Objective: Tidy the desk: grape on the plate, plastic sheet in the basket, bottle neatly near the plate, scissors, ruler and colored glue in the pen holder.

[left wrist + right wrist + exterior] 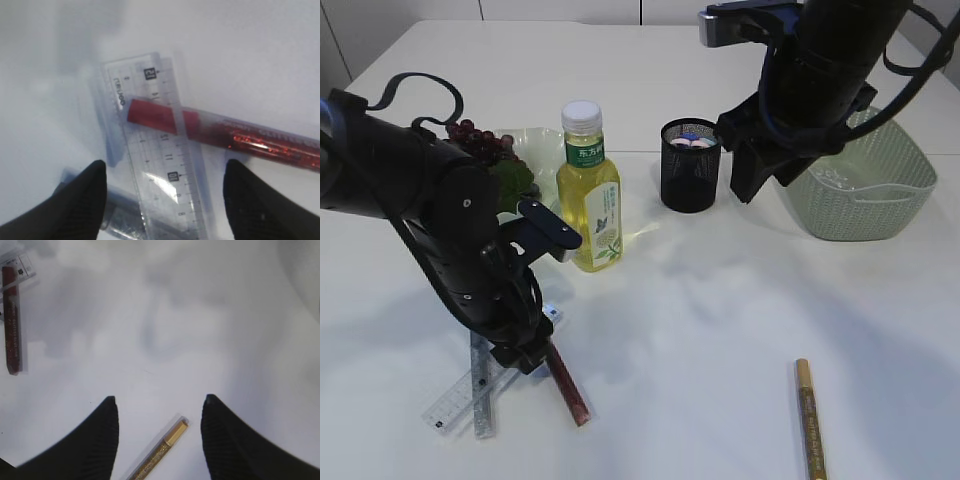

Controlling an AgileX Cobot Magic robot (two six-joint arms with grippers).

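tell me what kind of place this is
Most likely a lab tabletop staged as a desk-tidying scene: a plain white table, stationery such as a clear ruler, a mesh pen holder, and two robot arms working over it.

A white table [720, 330] carries everything. Toward the back stand a plate [535, 148] with grapes, a bottle [589, 190] of yellow liquid just beside it, a black mesh pen holder [690, 166] and a pale green basket [865, 185]. Near the front left lie a clear ruler [160, 150], a red glitter glue pen [240, 137] crossing it and a silver one [483, 400]; a gold glue pen [809, 418] lies front right.
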